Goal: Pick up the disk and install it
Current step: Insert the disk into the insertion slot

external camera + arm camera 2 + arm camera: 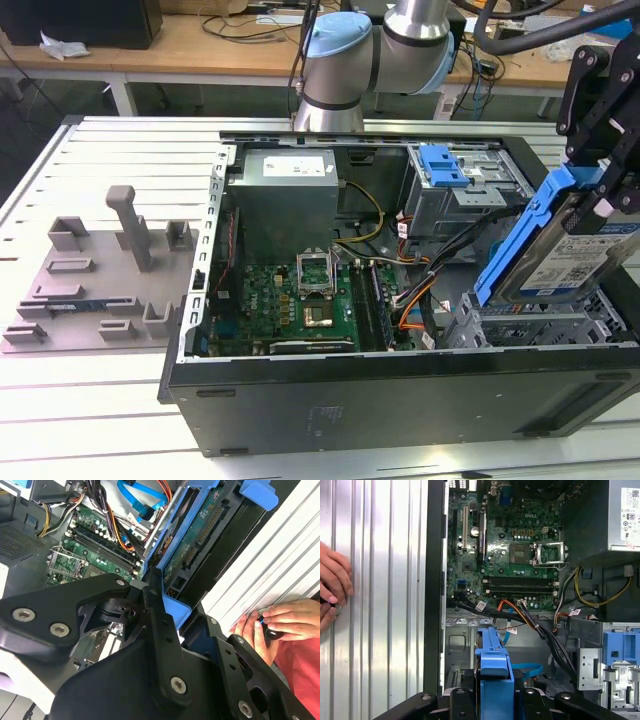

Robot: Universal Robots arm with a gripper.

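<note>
Install step is in hand, I'd judge: pick-up is done, disk [575, 258] not yet seated. Nearest me is the black wall of the open computer case [400, 400]. Just behind it, at about 4 o'clock in the exterior view, sits the metal drive cage [530, 325]. Right over that cage, at 3 o'clock, the disk hangs tilted, its blue bracket edge lowest; whether it touches the cage I cannot tell. The claw [598, 205] is clamped on the disk, opened no wider than what it grips. In the second wrist view the black fingers [160, 630] pinch the blue bracket. Seating it likely calls for levelling the tilt and lining the bracket up with the cage slot, keeping off the cables [415, 305] close by. Further in are the green motherboard [290, 295] at centre and the grey power box [290, 190] at 12 o'clock. A person's hand [332, 592] rests on the slatted table [385, 580] beside the case.
</note>
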